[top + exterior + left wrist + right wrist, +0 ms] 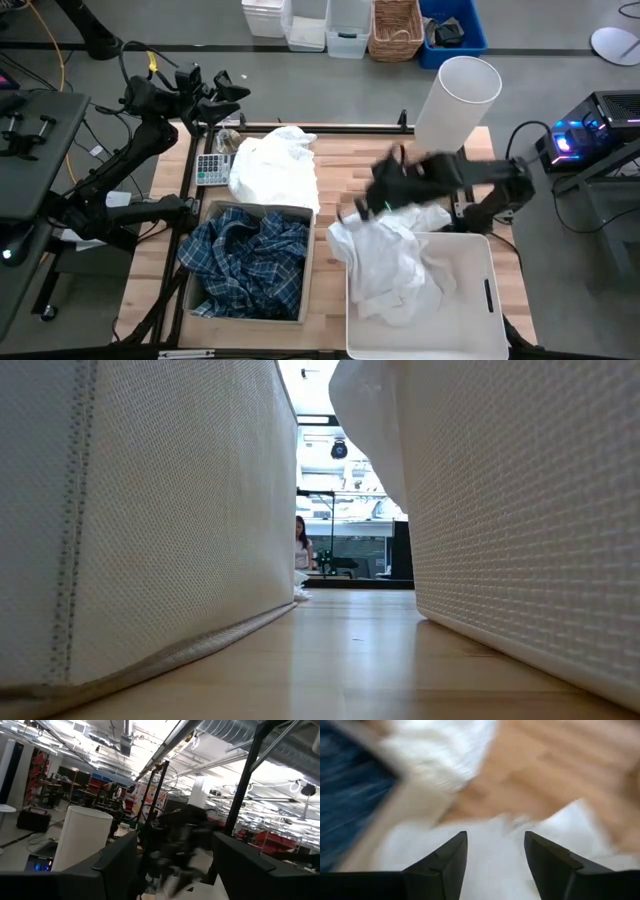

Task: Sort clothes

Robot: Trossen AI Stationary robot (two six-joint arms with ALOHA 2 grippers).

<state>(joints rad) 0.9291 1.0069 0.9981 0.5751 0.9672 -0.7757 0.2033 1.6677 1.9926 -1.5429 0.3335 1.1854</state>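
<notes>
Sorting step: white load going into right bin (480, 262), judged partway done. Right gripper (372, 205) blurred above table (340, 165), between bins' far edges, fingers (445, 857) apart with nothing between in right wrist view. White clothes (390, 258) draped over right bin's far-left rim, just below and beside gripper, contact not clear. Second white pile (272, 165) loose on table behind left bin (296, 318), near gripper's left side. Plaid shirt (245, 262) already in left bin. Left gripper (215, 100) parked high at table's far-left corner, well apart from all clothes, fingers apart in left wrist view. Next move, likely: reach down to white cloth overhanging right bin's far-left corner, grip it; overhanging cloth needs tucking in.
</notes>
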